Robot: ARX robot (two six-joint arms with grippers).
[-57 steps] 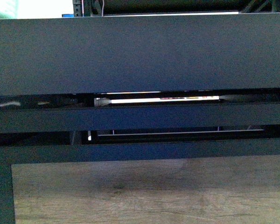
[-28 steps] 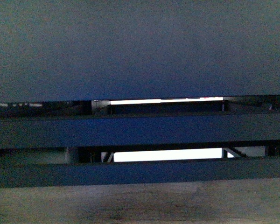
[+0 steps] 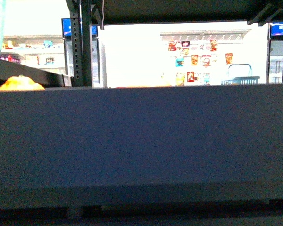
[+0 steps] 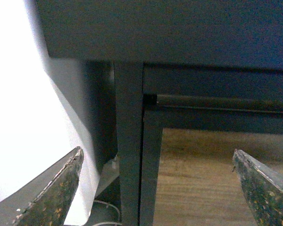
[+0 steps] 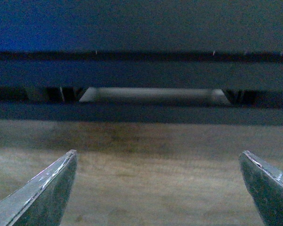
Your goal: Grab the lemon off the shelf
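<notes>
The shelf's thick dark front edge [image 3: 141,141] fills the lower front view. Over its left end peeks the top of an orange-yellow fruit [image 3: 20,84]; I cannot tell whether it is the lemon. Neither arm shows in the front view. My left gripper [image 4: 156,155] is open, its fingers [image 4: 56,188] wide apart in front of a black corner post [image 4: 128,150] and the wood-grain base panel [image 4: 198,179]. My right gripper [image 5: 158,155] is open too, low before the wood-grain panel [image 5: 155,183] and the dark deck edges [image 5: 141,75]. Nothing lies between either pair of jaws.
A perforated black upright [image 3: 80,47] and an upper deck [image 3: 179,9] frame the opening above the edge. Behind it are a bright store with hanging packets [image 3: 195,54] and a blue basket [image 3: 240,77]. A white wall and cables [image 4: 104,207] lie beside the corner post.
The front view has risen from the wood base panel and lower decks to the top of a higher deck edge, bringing the fruit's top and the store behind into sight.
</notes>
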